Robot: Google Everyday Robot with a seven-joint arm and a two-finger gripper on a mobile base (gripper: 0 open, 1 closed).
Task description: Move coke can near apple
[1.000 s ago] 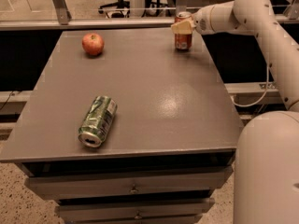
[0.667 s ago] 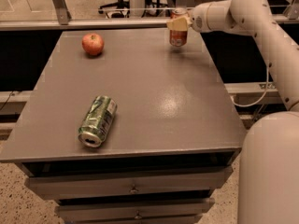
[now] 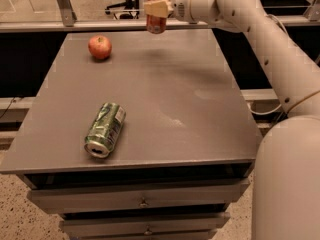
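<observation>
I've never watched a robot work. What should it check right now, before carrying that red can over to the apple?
1. Grip: the gripper has its fingers shut on the red-orange coke can, above the far edge of the grey table: ok.
2. Can upright, silver top up: ok.
3. Can clear of the table surface: looks so, ok.
4. Target: the round red apple is in view, far left, standing alone: ok.
5. Straight path from can to apple has nothing in it: ok.
6. The green and silver can lies on its side near the front, away from that path: ok.
</observation>
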